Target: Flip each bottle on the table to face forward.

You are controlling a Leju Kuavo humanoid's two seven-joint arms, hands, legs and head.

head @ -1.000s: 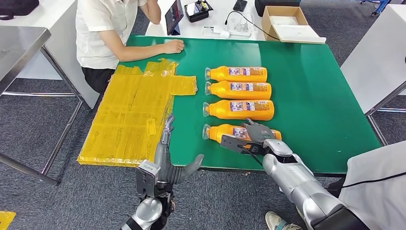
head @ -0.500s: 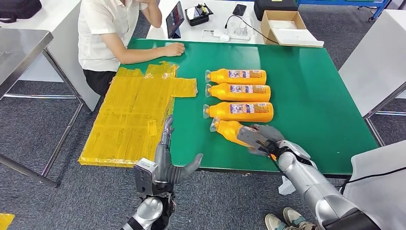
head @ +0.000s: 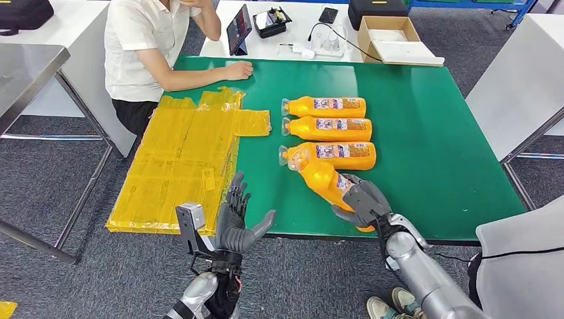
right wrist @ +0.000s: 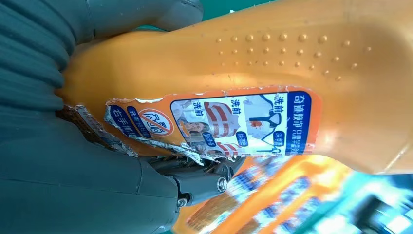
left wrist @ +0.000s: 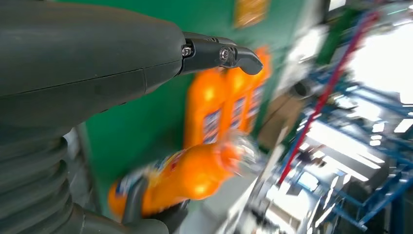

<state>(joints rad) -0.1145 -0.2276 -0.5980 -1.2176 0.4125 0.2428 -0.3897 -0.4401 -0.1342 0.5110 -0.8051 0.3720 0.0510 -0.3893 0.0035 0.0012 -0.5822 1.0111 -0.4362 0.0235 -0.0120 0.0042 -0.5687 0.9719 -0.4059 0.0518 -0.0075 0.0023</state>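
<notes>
Three orange bottles lie side by side on the green table (head: 432, 133), caps to the left: the far one (head: 326, 106), the middle one (head: 329, 127) and the near one (head: 336, 154). My right hand (head: 362, 201) grips a fourth orange bottle (head: 320, 177) by its base, lifted and tilted, its clear cap pointing toward the near lying bottle. In the right wrist view its torn label (right wrist: 214, 124) faces the camera. My left hand (head: 236, 216) hovers open at the table's front edge, left of the held bottle, which also appears blurred in the left wrist view (left wrist: 190, 175).
Yellow plastic sheets (head: 183, 159) cover the table's left part and hang over its side. A person (head: 149, 46) sits at the far left corner with a hand on the table. Behind stand a cardboard box (head: 392, 36) and a tablet (head: 238, 28). Another person's clothing (head: 525, 266) is at right.
My right hand has lifted the nearest bottle off the table and swung it from lying crosswise to a steep tilt. My left hand has sunk slightly, fingers spread.
</notes>
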